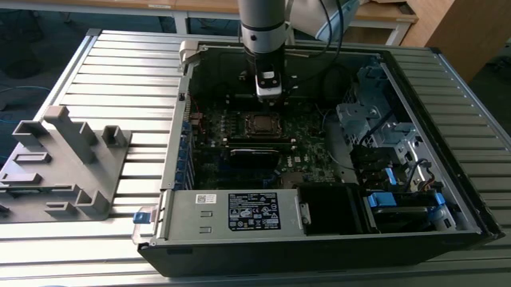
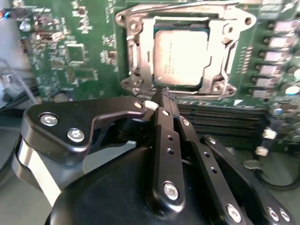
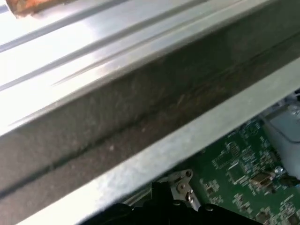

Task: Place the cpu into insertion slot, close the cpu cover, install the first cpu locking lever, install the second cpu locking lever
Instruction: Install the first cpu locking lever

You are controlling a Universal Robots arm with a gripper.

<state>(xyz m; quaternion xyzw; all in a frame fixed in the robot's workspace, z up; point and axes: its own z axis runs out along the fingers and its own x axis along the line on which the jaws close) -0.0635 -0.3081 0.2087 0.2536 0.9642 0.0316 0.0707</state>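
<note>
The chip (image 2: 180, 58) already sits flat in its square socket (image 2: 140, 56) on the green board (image 2: 70, 51), and the thin silver cover (image 2: 220, 54) lies down around it like a frame. So the job now looks to be the locking levers.

In the second wrist view the gripper (image 2: 165, 96) has its black fingers (image 2: 164, 126) pressed together with nothing between them. The tip hangs just beside the near edge of the socket, close to the silver rim.

In the exterior view the arm (image 1: 264, 24) reaches down into the open computer case (image 1: 319, 239), which lies on the ribbed counter (image 1: 119, 78).

To do this step well, I think the closed tip should push only on the thin lever wire. It should go slowly and keep off the chip and the small parts on the board.
</note>
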